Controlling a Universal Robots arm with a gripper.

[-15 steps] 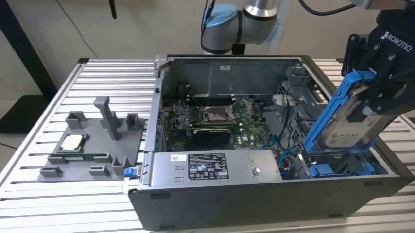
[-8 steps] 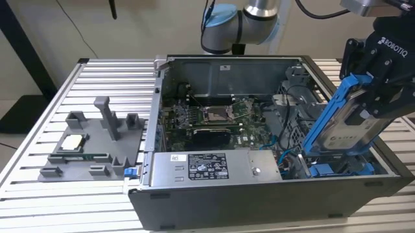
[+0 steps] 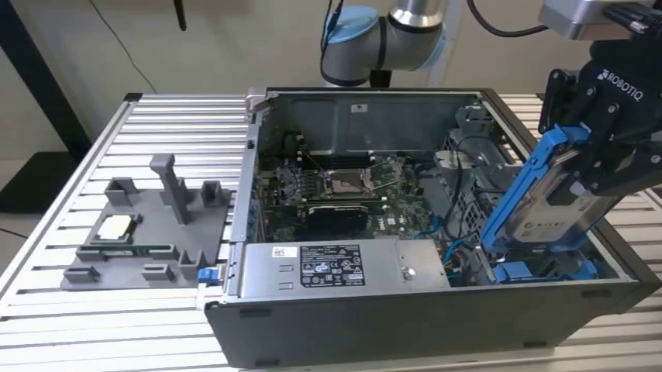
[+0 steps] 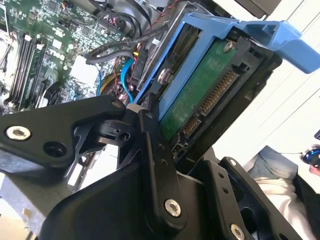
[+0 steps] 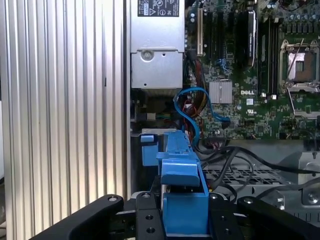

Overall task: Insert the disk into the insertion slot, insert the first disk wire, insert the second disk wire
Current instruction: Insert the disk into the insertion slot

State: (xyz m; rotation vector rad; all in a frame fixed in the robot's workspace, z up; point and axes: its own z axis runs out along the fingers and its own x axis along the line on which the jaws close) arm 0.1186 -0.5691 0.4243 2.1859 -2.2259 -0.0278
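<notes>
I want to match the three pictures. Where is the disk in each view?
Exterior view: the disk tilted over the case's end at the exterior view's right, held by the claw.
Second wrist view: the disk close up, green underside and connector showing.
First wrist view: the disk edge-on, its blue frame in the claw.
Shared landmark: the main circuit board inside the case.
</notes>
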